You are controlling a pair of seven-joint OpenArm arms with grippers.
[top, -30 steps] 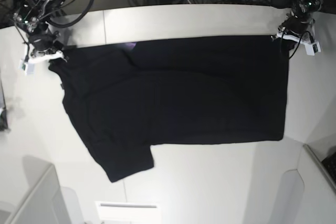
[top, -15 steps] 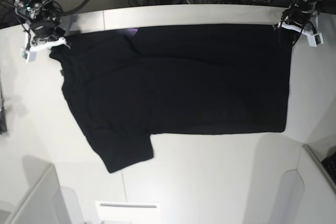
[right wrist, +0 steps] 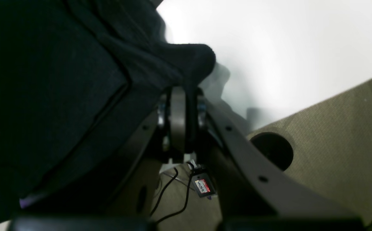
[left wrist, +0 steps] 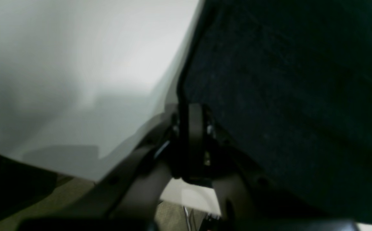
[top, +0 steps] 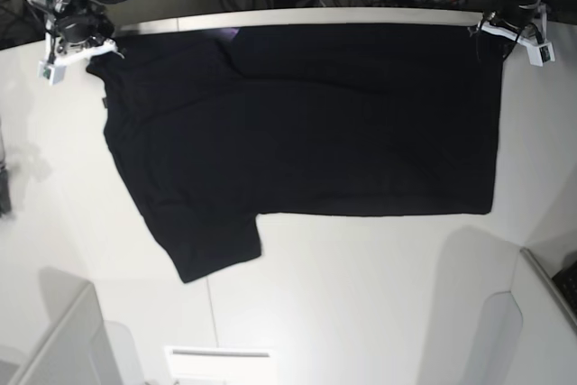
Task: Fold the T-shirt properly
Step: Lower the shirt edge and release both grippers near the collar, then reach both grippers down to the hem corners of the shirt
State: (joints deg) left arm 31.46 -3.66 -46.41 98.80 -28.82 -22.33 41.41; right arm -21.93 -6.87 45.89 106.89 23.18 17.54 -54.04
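Black T-shirt (top: 306, 123) spread flat on the white counter (top: 361, 295), its top edge along the counter's far edge, body filling most of the far half.

Left gripper (top: 512, 32), far right corner in the base view: jaws pressed together, pinching the shirt's corner. Left wrist view shows the cloth edge running into the closed jaws.

Right gripper (top: 79, 42), far left corner: jaws likewise closed on a bunched fold of cloth at the shoulder end; visible as a lump above the jaws in the right wrist view.

Risks, as judged:
- Pinches look shallow, near the fabric edge. A sharp pull could slip one corner free and the shirt would skew.
- Top edge sits at the counter's far edge; more pull that way could drag cloth over the lip.
- One sleeve (top: 212, 250) splays toward the near edge, unsupported. It may drag or crumple.

Orientation: long axis runs left to right, parallel to the far edge. Shoulder and sleeve end toward the left edge, hem toward the right. Print not visible.
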